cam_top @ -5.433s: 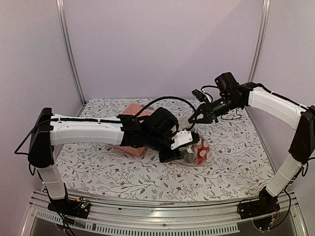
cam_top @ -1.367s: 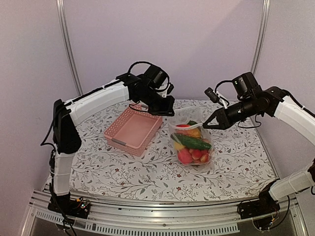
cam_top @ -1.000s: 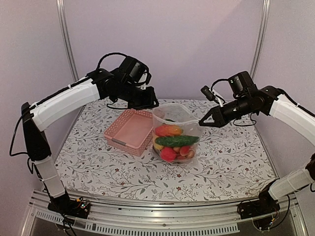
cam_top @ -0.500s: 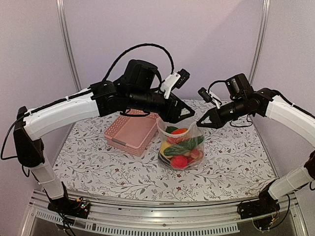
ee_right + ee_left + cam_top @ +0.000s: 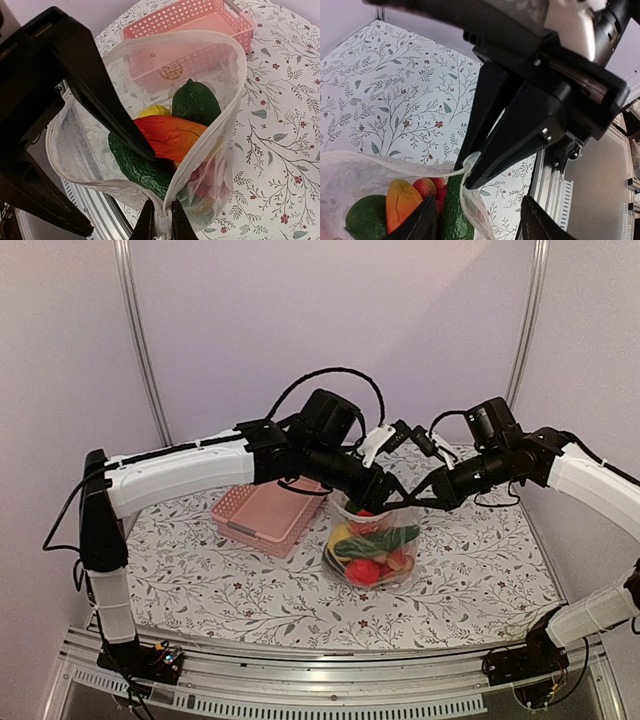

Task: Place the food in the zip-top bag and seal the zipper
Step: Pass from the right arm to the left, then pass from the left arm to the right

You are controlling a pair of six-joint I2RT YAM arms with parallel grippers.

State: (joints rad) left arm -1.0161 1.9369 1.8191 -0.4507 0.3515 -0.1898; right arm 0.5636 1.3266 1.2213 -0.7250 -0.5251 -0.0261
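The zip-top bag (image 5: 376, 545) stands upright on the table with its mouth open, full of the food (image 5: 170, 135): an orange-red piece, a yellow one, a round green one (image 5: 195, 102) and a dark green cucumber (image 5: 452, 210). My right gripper (image 5: 162, 216) is shut on the zipper (image 5: 220, 115) at its near end, holding that corner up (image 5: 437, 497). My left gripper (image 5: 386, 492) hangs open over the mouth. One of its fingers (image 5: 117, 112) reaches inside the bag and the other stays outside the wall. In the left wrist view my left gripper (image 5: 477, 212) is open.
The pink slotted basket (image 5: 268, 512) sits just left of the bag, under my left forearm. Its rim (image 5: 190, 20) shows behind the bag in the right wrist view. The metal rail at the table's near edge (image 5: 552, 195) is close by.
My left gripper let go of the bag's left rim, opened, and swung right to the mouth beside my right gripper. The bag narrowed and shifted slightly right. The right gripper kept its hold.
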